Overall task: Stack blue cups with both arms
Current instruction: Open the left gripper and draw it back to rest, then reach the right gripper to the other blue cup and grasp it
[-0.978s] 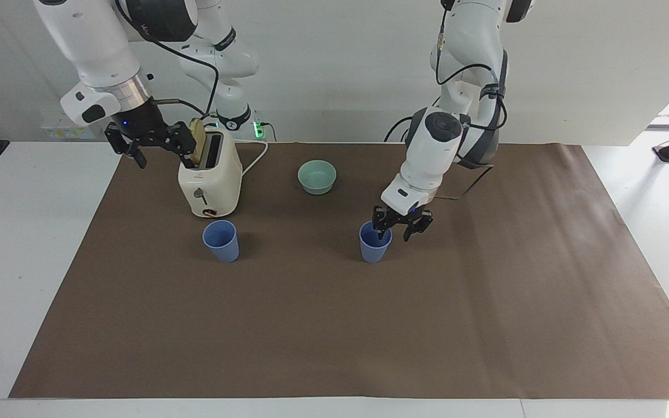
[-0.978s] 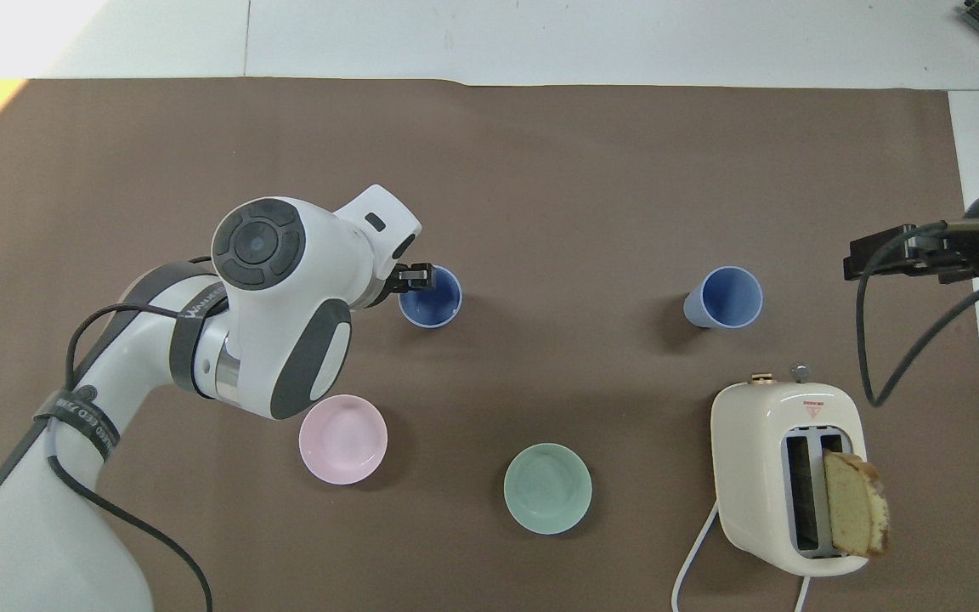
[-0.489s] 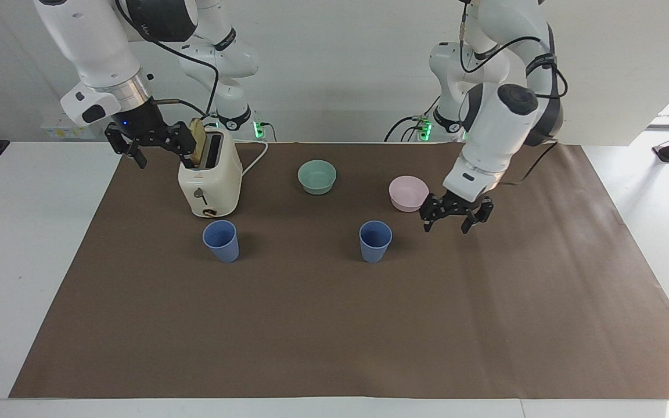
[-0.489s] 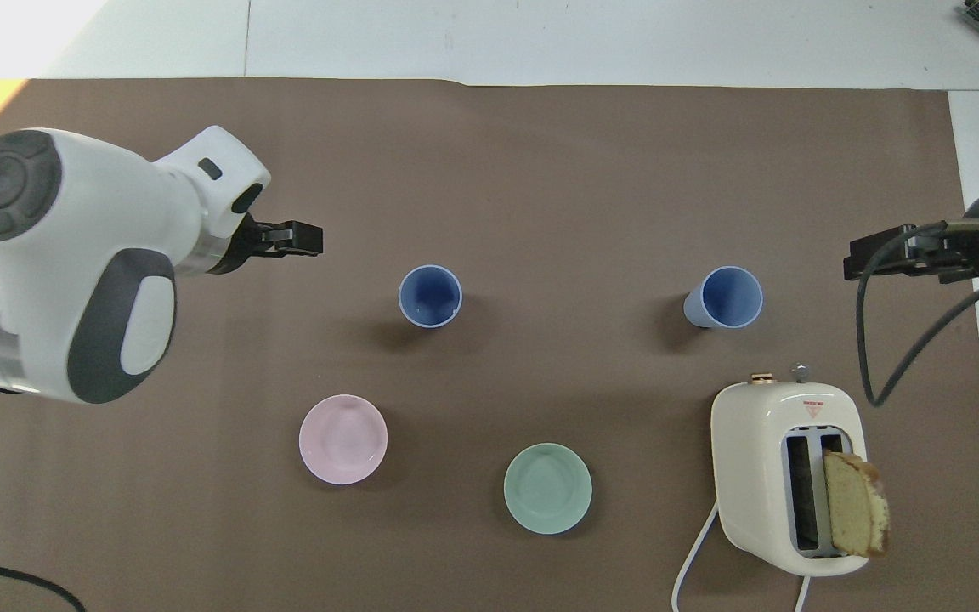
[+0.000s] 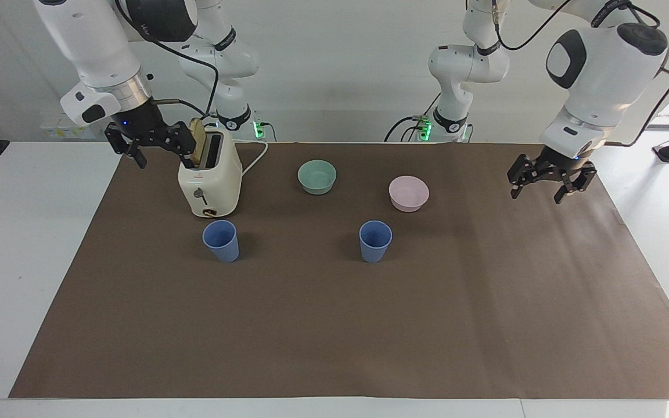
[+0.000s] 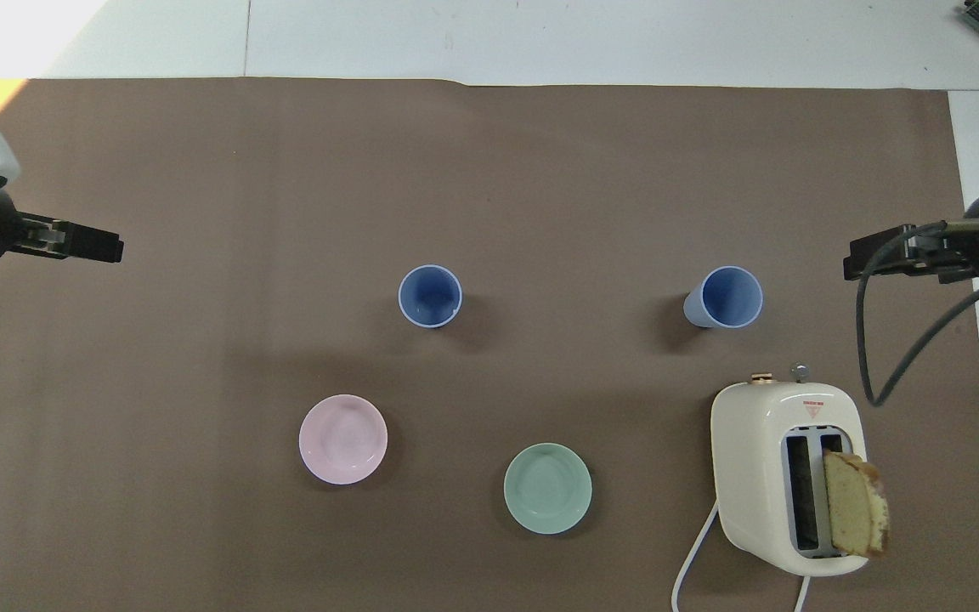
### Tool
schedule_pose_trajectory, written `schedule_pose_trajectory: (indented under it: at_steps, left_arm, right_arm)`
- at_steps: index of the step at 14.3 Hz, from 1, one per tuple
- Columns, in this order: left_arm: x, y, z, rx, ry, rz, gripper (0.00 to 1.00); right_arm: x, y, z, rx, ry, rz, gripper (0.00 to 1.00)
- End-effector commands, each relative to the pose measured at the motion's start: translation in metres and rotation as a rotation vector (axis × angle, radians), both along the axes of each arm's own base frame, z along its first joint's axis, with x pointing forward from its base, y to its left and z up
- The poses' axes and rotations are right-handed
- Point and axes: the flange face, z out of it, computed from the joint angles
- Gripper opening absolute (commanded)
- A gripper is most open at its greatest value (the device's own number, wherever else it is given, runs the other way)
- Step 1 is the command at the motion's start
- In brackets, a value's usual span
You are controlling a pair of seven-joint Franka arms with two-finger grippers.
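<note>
Two blue cups stand upright and apart on the brown mat. One cup (image 5: 375,240) (image 6: 430,296) is mid-table; the other cup (image 5: 220,240) (image 6: 726,297) stands by the toaster, toward the right arm's end. My left gripper (image 5: 545,181) (image 6: 82,245) is open and empty, raised over the mat's edge at the left arm's end, well away from both cups. My right gripper (image 5: 151,150) (image 6: 889,255) is open and empty, held in the air beside the toaster's top, and the right arm waits.
A cream toaster (image 5: 209,186) (image 6: 783,476) with a bread slice (image 5: 197,142) sticking out stands near the right arm. A teal bowl (image 5: 317,176) (image 6: 547,488) and a pink bowl (image 5: 408,193) (image 6: 342,439) sit nearer to the robots than the cups.
My left gripper has left the mid-table cup's rim and swung up and away to the left arm's end of the table. The cup stays standing. The right arm has not moved.
</note>
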Motion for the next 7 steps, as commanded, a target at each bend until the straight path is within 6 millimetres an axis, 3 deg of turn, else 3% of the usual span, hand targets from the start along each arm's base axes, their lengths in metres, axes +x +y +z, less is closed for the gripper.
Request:
schedule_pose_trajectory:
  at_steps: [1,3,7]
  left_arm:
    - [0.001,0.018,0.026,0.019,0.022,-0.01,1.0]
    - [-0.005,0.02,0.038,0.019,0.064,-0.006,1.0]
    - [-0.009,0.026,0.042,0.027,0.072,0.006,1.0]
  right_arm:
    - [-0.006,-0.003,0.001,-0.006,-0.021,0.01,1.0]
    - [-0.006,-0.003,0.001,-0.006,-0.021,0.01,1.0]
    - [-0.006,-0.003,0.0,-0.006,-0.019,0.01,1.0]
